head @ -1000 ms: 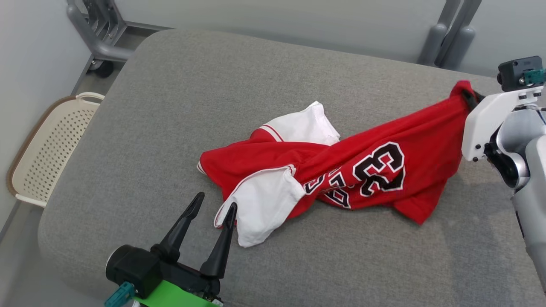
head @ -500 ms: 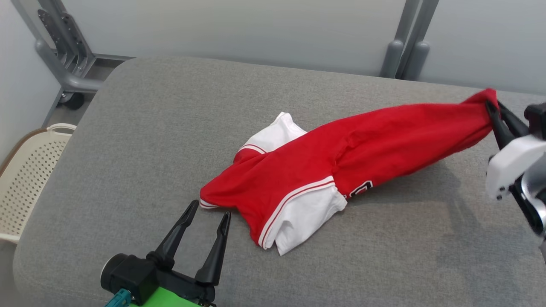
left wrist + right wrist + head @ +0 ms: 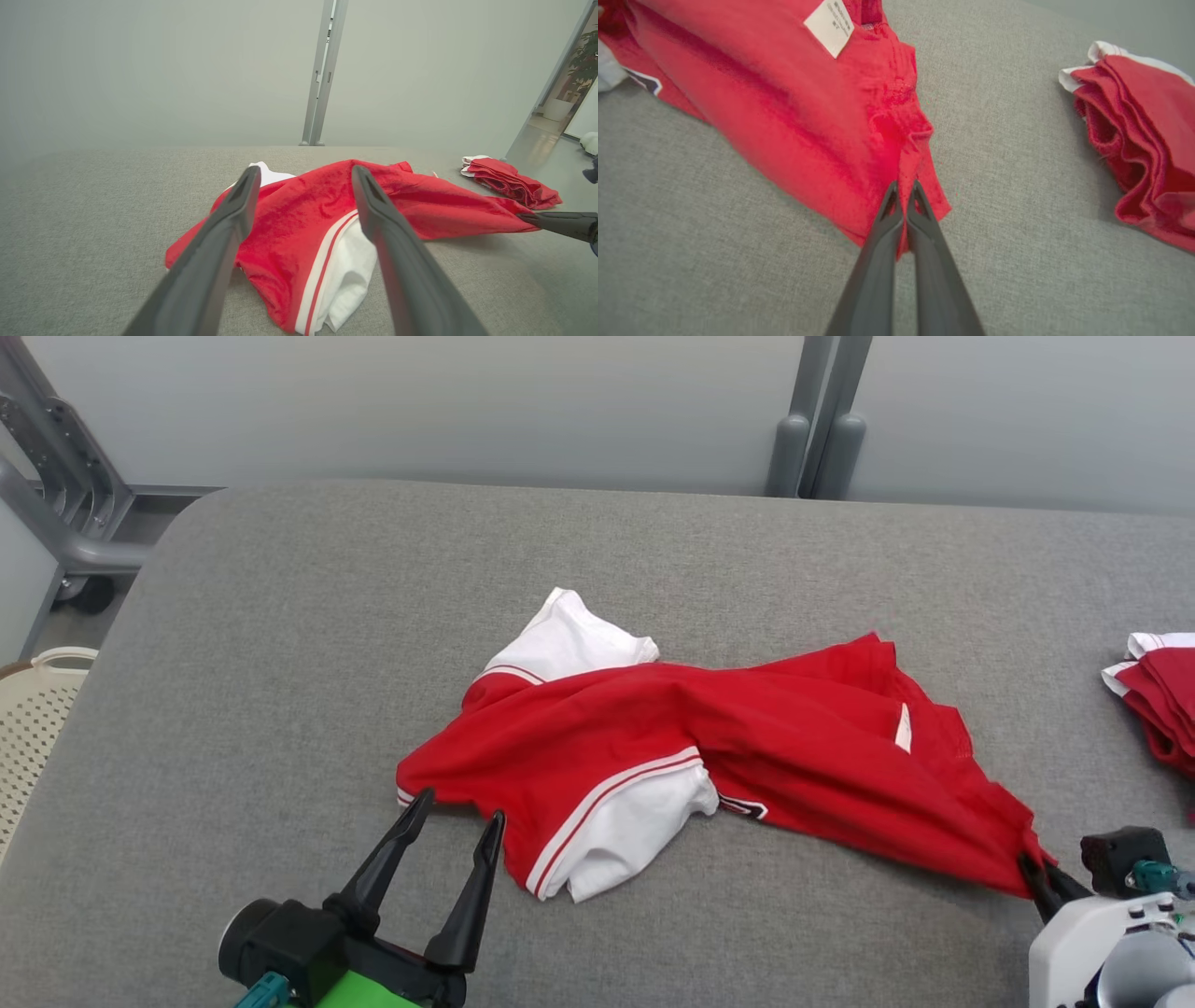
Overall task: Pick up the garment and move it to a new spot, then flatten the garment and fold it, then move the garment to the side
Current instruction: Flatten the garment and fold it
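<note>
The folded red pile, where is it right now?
In the head view the folded red pile lies at the right edge of the grey table, apart from the jersey whose corner the right gripper pinches.

Left gripper [image 3: 460, 805]: black tapered fingers [image 3: 392, 847], green mount [image 3: 373, 989], teal plug [image 3: 264, 992]. Right gripper [image 3: 1034, 870]: white housing [image 3: 1083, 929], silver joint [image 3: 1134, 975].

red garment [image 3: 653, 728] with white striped sleeves, grey cushion [image 3: 280, 616]
</note>
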Available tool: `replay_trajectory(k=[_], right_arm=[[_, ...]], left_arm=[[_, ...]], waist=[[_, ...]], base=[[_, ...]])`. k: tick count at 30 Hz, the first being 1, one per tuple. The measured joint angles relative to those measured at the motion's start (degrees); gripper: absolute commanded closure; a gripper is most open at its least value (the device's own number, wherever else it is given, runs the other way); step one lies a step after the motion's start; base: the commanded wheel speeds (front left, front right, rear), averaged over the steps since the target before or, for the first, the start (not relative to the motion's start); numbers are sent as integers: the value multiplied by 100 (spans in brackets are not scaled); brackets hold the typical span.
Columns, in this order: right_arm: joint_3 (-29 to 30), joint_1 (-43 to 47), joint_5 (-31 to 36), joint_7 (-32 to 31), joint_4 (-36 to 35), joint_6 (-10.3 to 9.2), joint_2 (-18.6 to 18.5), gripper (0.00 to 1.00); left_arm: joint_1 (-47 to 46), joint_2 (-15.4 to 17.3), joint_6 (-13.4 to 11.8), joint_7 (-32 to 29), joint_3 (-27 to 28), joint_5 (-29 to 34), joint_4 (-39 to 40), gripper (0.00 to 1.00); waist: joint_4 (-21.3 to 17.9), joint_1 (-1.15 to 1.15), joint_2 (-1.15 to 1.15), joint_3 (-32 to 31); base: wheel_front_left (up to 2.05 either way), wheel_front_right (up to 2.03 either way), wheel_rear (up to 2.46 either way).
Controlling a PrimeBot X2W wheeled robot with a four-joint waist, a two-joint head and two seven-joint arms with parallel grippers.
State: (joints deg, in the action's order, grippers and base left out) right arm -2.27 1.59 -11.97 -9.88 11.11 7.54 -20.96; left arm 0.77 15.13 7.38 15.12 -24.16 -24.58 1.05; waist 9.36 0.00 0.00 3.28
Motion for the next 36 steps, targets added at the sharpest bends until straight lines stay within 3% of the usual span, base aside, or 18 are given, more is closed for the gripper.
replay_trajectory(k=[2,3,4,10,17,23,29,36], right_arm=[[20,81,15,0,163,0,73,100],[25,108,78,-5,225,0,77,68],[35,132,140,-21,293,0,88,0],[338,162,218,-62,470,-1,271,0],[633,161,285,134,155,-1,582,0],[1101,154,579,664,-399,-1,1134,0],[1223,192,743,854,-684,-1,1631,0],[1105,302,817,845,-950,-1,1764,0]], left_arm=[[1,23,0,1,-16,-8,-25,0],[1,37,0,0,-36,-8,-38,0],[1,44,0,0,-45,-8,-53,0],[2,75,1,1,-76,-9,-125,0],[76,130,1,1,-205,-65,-280,0],[95,151,1,0,-281,-186,-407,0],[120,164,1,-201,-780,-632,-924,0],[-415,131,1,-369,-1137,-578,-1775,0]], waist=[[-50,0,0,9],[-70,0,0,12],[-87,0,0,12],[-116,0,0,-66],[-111,0,0,-197],[-70,0,0,-291],[-58,0,0,-362],[-160,0,0,-294]], base=[[0,0,0],[0,0,0],[0,0,0],[0,0,0],[0,0,0],[0,0,0],[0,0,0],[0,0,0]])
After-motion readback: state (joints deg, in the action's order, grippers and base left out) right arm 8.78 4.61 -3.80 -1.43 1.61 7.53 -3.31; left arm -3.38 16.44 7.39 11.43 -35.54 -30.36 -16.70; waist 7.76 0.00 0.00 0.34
